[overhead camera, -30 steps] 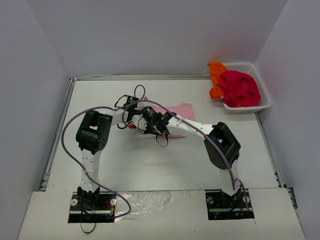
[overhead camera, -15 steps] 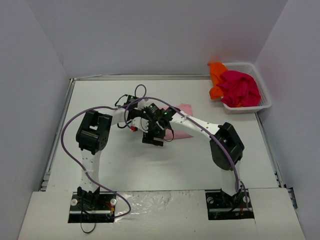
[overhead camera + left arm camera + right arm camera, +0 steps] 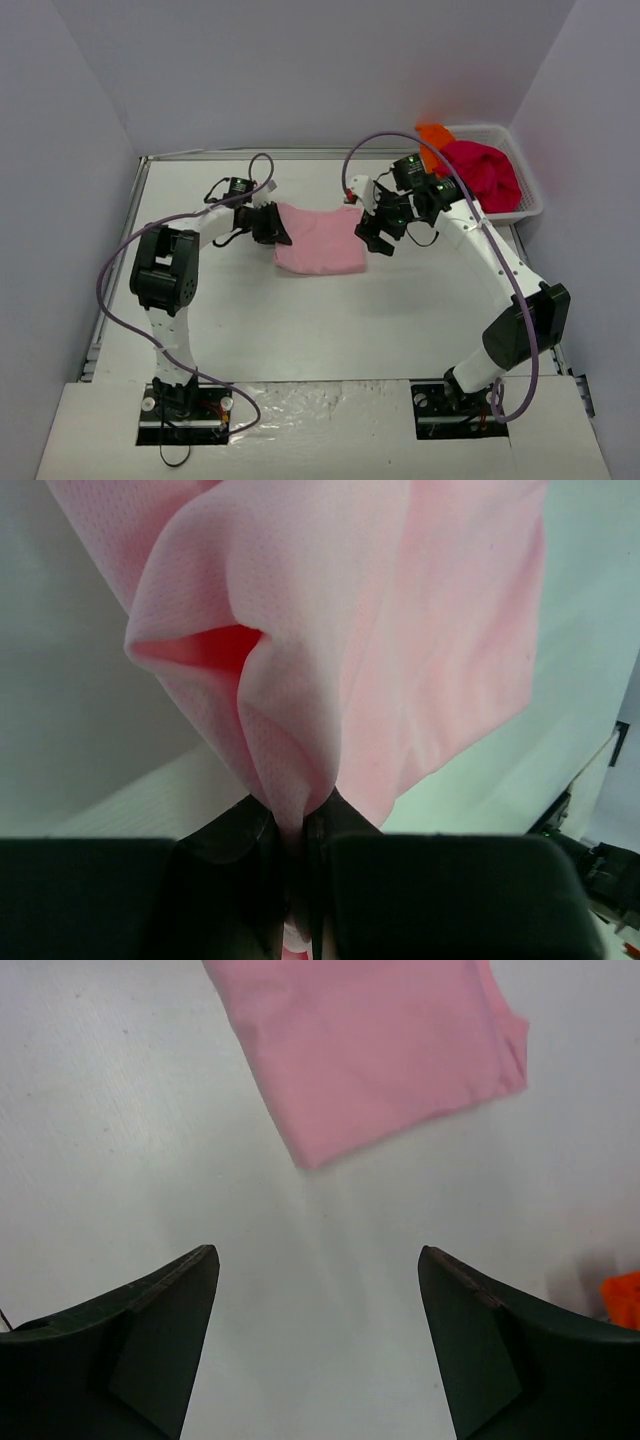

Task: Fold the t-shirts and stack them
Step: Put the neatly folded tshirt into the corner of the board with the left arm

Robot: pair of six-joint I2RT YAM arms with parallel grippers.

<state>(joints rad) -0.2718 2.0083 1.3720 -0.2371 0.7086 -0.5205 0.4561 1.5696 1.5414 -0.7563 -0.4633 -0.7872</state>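
A light pink t-shirt [image 3: 318,238] lies folded into a rough square at the middle of the table. My left gripper [image 3: 277,227] is shut on its left edge; in the left wrist view a pinched fold of pink cloth [image 3: 300,680] rises from between the black fingers [image 3: 235,850]. My right gripper [image 3: 368,236] hovers open just off the shirt's right edge, holding nothing. In the right wrist view the pink t-shirt [image 3: 370,1050] lies beyond the spread fingertips [image 3: 170,1290]. A magenta-red t-shirt [image 3: 482,176] and an orange t-shirt [image 3: 433,140] are bunched in the basket.
The white mesh basket [image 3: 527,205] stands at the table's back right corner, next to the right wall. The orange cloth hangs over its left rim. Purple cables loop above both arms. A raised rail runs along the table's left and back edges.
Both arms have swung apart from a tight cluster at the table's middle. The right gripper has opened and let go, and the pink shirt now lies spread between the grippers.
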